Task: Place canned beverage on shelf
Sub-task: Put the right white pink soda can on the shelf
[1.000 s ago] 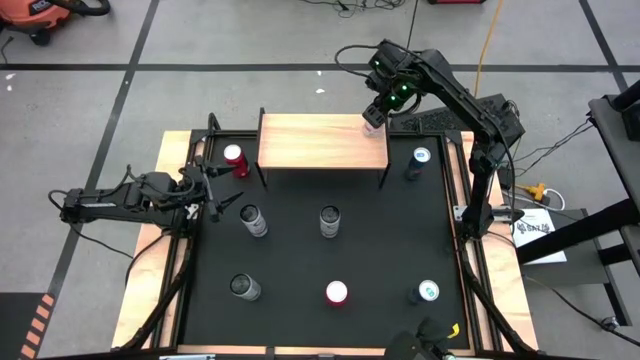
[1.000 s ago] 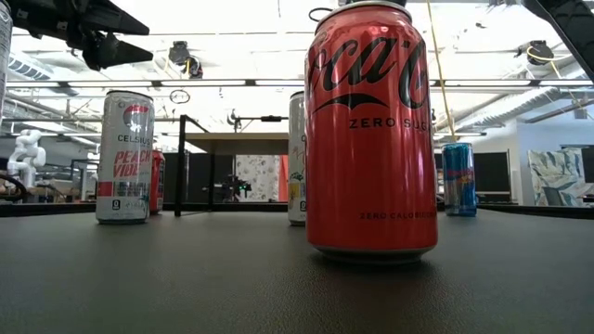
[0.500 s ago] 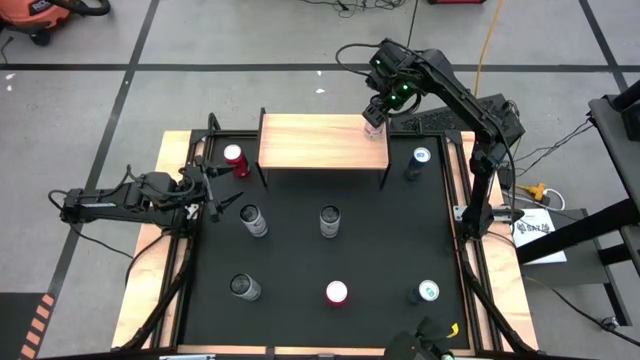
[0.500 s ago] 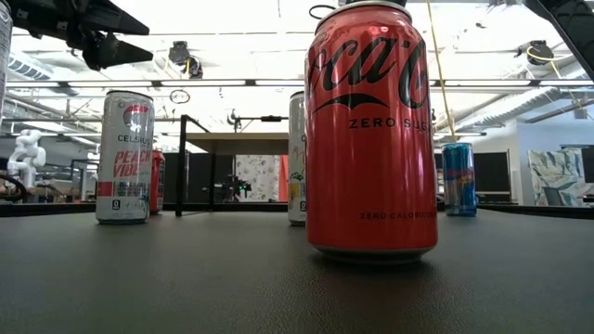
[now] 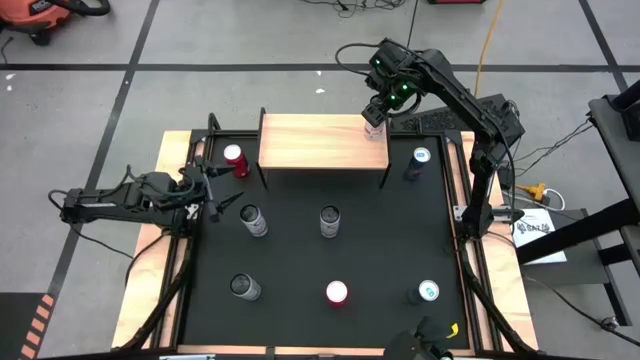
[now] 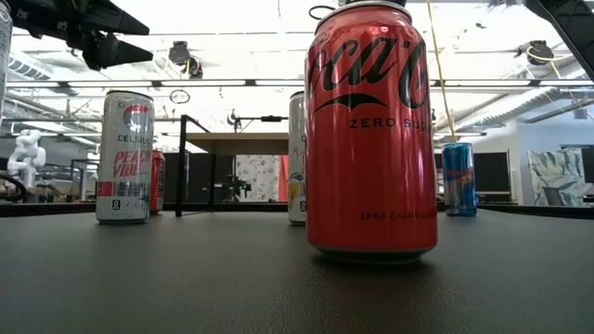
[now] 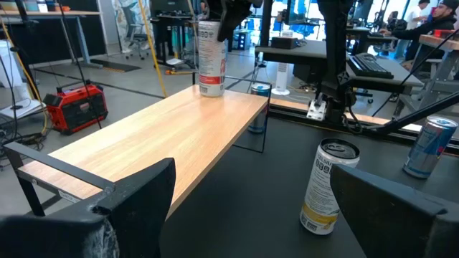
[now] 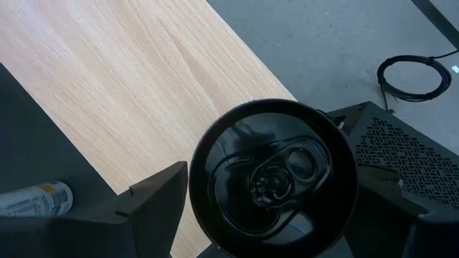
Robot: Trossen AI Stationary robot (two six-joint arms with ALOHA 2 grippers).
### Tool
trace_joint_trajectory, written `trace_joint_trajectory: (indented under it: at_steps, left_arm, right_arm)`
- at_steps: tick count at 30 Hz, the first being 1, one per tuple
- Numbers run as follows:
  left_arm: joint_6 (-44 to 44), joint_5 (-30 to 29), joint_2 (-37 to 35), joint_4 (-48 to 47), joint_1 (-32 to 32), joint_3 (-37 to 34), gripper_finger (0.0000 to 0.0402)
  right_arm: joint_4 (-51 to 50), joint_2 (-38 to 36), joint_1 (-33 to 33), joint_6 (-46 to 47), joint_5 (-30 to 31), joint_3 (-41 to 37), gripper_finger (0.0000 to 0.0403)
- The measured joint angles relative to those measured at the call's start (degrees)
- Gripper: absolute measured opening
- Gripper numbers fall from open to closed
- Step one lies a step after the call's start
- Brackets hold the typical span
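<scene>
At the upper right of the high view, the can (image 5: 374,128) stood on the far right corner of the shelf (image 5: 315,142), with the right tool (image 5: 377,112) directly over it. Centre frame in the right wrist view, the can's dark lid (image 8: 273,173) sat between two dark fingers (image 8: 154,201) spread to either side, so the tool looked parted around the can rather than clamped, though whether the pads touched it could not be told. Upper middle of the left wrist view, the can (image 7: 209,57) stood upright on the wood, close to the shelf's end edge. To finish well, the fingers should probably open evenly and the tool rise straight up, since a sideways drag could tip the can off that near edge. At the left edge of the high view, the left tool (image 5: 213,195) waited with fingers wide apart, holding nothing, near a red-topped can (image 5: 234,157) on the black tabletop (image 5: 380,250)
</scene>
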Motion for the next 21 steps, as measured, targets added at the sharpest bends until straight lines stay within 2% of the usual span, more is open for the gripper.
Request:
trace_joint_trajectory:
  at_steps: [21]
  left_arm:
    - [0.0,0.0,0.0,0.0,0.0,0.0,0.0380]
  right_arm:
    - [0.9,0.0,0.6,1.4,0.0,0.0,0.0309]
